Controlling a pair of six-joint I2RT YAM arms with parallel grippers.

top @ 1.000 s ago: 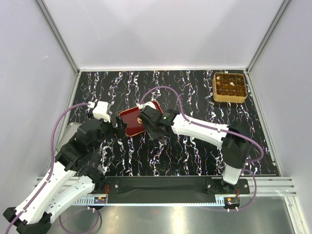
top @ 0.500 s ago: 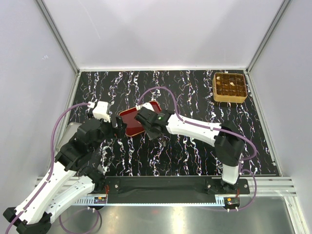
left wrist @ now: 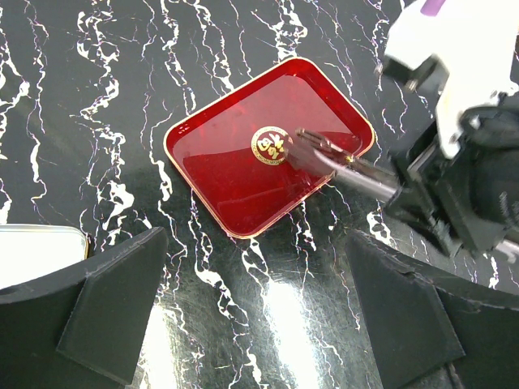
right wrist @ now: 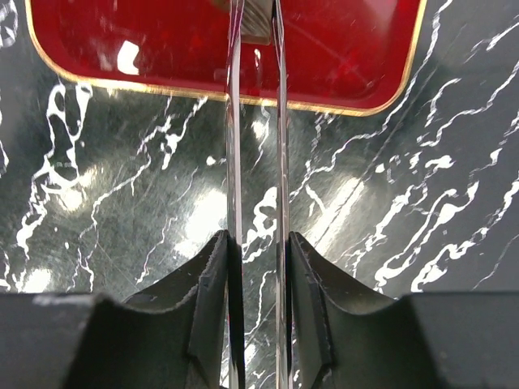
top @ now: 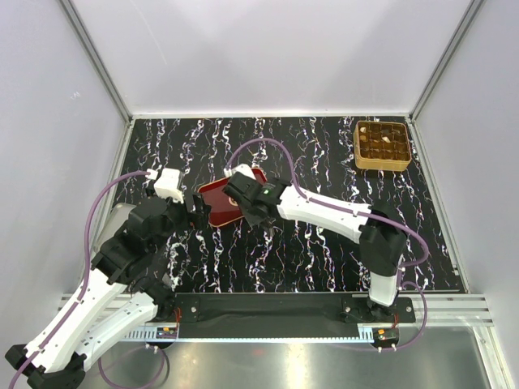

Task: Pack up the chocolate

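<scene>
Right gripper (right wrist: 258,243) clamps tongs (right wrist: 235,146) pinching a likely chocolate (right wrist: 256,24) over the tray (right wrist: 349,49); box (top: 383,168) at two o'clock, left gripper (left wrist: 259,284) splayed.

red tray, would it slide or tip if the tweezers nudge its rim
Likely slides: the red tray is shallow and lies flat on the glossy table. It looks thin, so probably light; the tweezers could shift it easily.
</scene>
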